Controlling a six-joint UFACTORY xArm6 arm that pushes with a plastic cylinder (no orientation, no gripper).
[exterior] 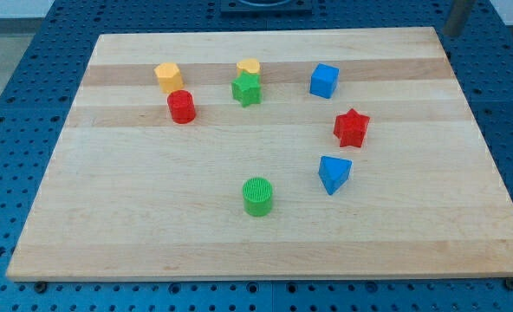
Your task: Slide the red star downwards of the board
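Observation:
The red star (pixel 352 127) lies on the wooden board (pixel 152 234), right of the middle. A blue triangular block (pixel 334 173) sits just below it and slightly to the left. A blue cube (pixel 324 81) sits above it and to the left. A grey rod-like shape (pixel 455 17) shows at the view's top right, beyond the board's top edge and far from the red star. I cannot tell whether this is my rod, and no tip shows on the board.
A green cylinder (pixel 258 196) stands at lower centre. A green star (pixel 247 88) touches a yellow block (pixel 249 68) at upper centre. A red cylinder (pixel 182 107) and a yellow block (pixel 167 76) sit at upper left. A blue perforated table (pixel 31 78) surrounds the board.

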